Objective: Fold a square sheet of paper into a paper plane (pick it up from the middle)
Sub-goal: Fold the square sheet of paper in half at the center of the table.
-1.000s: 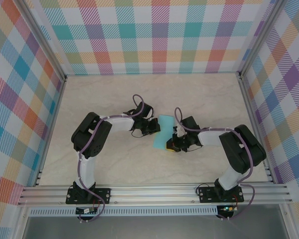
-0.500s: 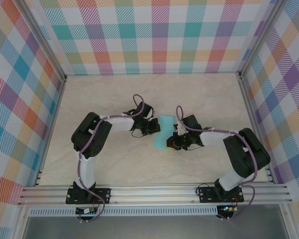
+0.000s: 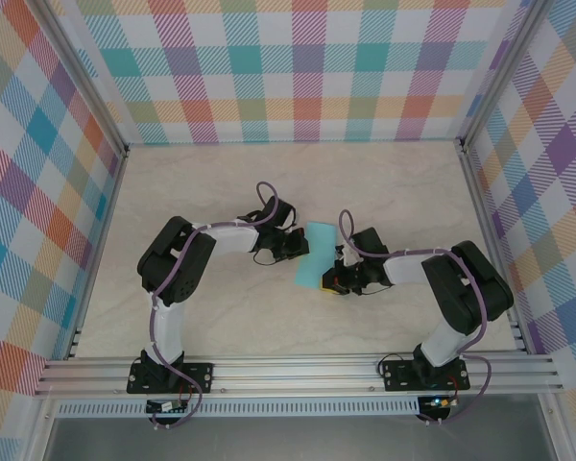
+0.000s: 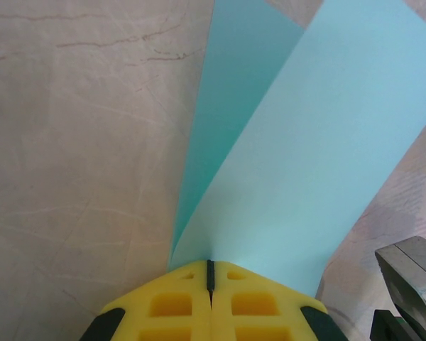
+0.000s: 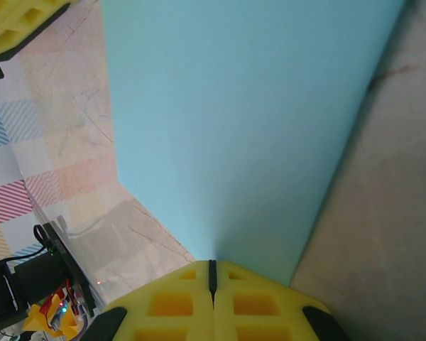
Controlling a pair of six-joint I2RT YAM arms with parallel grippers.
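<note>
Both jaws are clamping shut on the sheet of paper (image 4: 298,163): left gripper (image 4: 210,275) pinching one edge, right gripper (image 5: 213,273) the opposite. It's sitting doubled over between them, mid-table (image 3: 221,182). Risk: uneven pulling tearing it or skewing the crease.

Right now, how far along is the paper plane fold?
Early. Done: the left pincer and right pincer are each shut on an edge of the teal sheet, from opposite sides. In hand: the sheet bends over itself, two layers showing in the left wrist view, with no pressed crease visible. Left: every crease; nothing looks like a pointed dart yet.
</note>
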